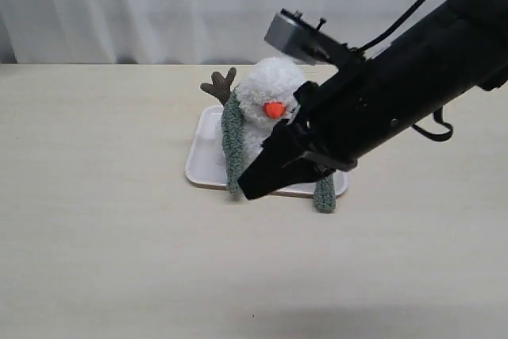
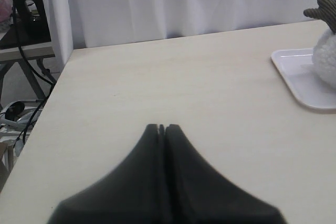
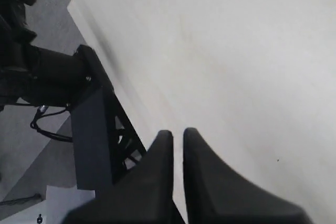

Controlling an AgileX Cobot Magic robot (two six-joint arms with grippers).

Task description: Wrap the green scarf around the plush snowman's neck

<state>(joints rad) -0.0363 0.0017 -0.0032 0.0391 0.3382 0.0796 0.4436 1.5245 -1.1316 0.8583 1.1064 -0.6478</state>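
The right hand [image 1: 249, 189] (closed, empty), close before the fluffy white plush snowman [image 1: 266, 89], could tug the draped fuzzy sage-green scarf [image 1: 231, 144] loose.

The right arm [image 1: 397, 93] slants downward, its jaws pressed together, empty; the left jaws likewise closed.

White plush snowman [image 1: 268, 83] w/ orange nose [image 1: 275, 109], sage-green scarf [image 1: 232, 140], white tray [image 1: 204, 147], beige table [image 1: 95, 220], black right hand [image 1: 246, 190].
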